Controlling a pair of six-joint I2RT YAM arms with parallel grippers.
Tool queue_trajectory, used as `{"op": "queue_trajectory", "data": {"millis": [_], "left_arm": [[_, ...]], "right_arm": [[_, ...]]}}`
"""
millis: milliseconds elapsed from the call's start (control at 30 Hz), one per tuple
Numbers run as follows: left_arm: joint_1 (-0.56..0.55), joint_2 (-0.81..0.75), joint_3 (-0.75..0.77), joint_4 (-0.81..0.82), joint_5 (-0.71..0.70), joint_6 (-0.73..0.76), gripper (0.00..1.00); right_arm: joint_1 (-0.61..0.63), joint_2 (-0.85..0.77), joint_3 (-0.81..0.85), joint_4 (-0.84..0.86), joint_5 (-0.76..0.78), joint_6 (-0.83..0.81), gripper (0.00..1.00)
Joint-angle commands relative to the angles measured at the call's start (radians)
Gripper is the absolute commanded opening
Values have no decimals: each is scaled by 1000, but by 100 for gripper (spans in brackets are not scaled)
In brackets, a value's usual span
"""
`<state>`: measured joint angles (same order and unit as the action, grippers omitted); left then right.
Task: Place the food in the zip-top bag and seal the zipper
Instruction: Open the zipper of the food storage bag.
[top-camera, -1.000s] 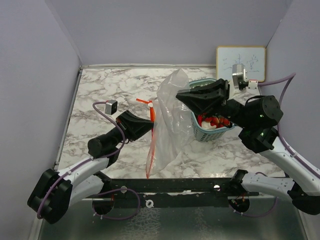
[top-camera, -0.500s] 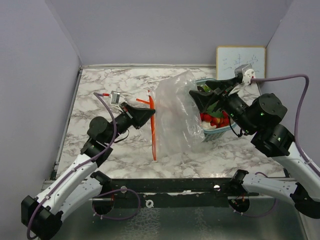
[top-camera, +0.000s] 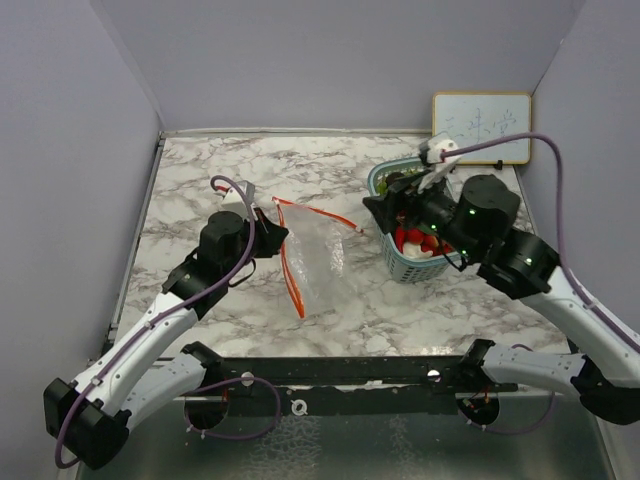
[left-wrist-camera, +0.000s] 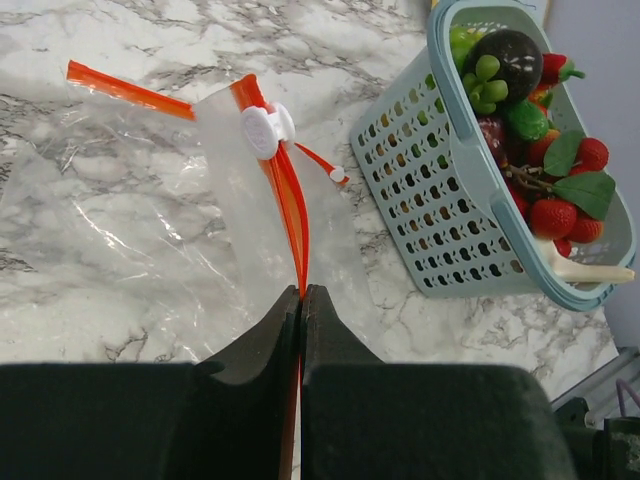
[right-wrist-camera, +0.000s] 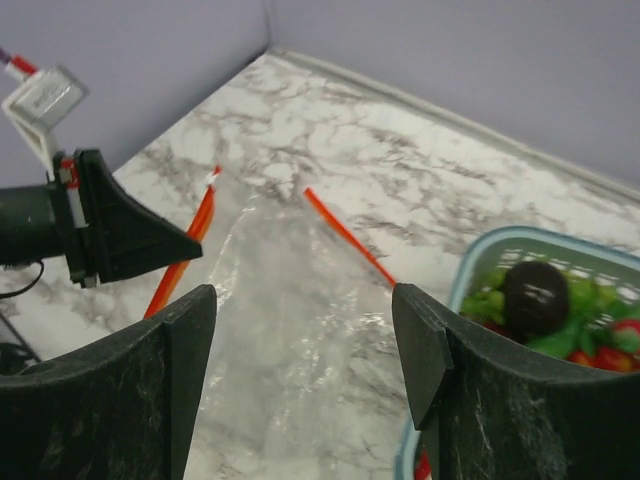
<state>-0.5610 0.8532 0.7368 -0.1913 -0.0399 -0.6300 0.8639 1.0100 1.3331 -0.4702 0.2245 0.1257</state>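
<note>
The zip-top bag (top-camera: 318, 256) hangs slack from my left gripper above the marble table, left of the teal basket. My left gripper (top-camera: 277, 237) is shut on the bag's orange-red zipper (top-camera: 291, 280). In the left wrist view the zipper strip (left-wrist-camera: 292, 210) runs straight into the closed fingertips of that gripper (left-wrist-camera: 301, 292), with a white slider (left-wrist-camera: 266, 128) further along it. The food (top-camera: 424, 240) sits in the basket: red pieces, green grapes, a dark fruit and leaves (left-wrist-camera: 540, 140). My right gripper (top-camera: 385, 212) is open and empty, hovering over the bag (right-wrist-camera: 280, 260) beside the basket, with its fingertips apart around the midpoint (right-wrist-camera: 305, 310).
The teal mesh basket (top-camera: 398, 266) stands tilted at the right, under the right arm. A small whiteboard (top-camera: 481, 127) leans on the back wall. Walls close the table at the left, back and right. A black rail runs along the near edge.
The bag was held up and spread by the right gripper; it has dropped and now hangs from the left gripper. The right gripper has drawn back toward the basket. The left gripper kept hold of the zipper and lowered.
</note>
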Motion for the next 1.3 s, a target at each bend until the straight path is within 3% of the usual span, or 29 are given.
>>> {"op": "queue_trajectory", "data": {"millis": [0,233,500,867,933,1100,1267], "left_arm": [[4,24,95,-10,-53,-5,0],[3,44,131,22,-64,-28,0],[4,58,79,84,-58,-84,0],[4,46,78,82,-45,-86,0],[3,39,73,82,-41,-84,0],[4,21,61,70,-48,-73,0],[3,10,61,74,-35,-81,0]], "right_arm": [[4,76,-143,94,-303,87,69],[88,127,-250,239,-339,166,67],[228,229,-271,364,-211,238,72],[305,371,-202,306,99,274,73],[305,371,-207,298,161,284,70],[304,344,-231,298,224,301,51],[302,348,-226,258,263,304,38]]}}
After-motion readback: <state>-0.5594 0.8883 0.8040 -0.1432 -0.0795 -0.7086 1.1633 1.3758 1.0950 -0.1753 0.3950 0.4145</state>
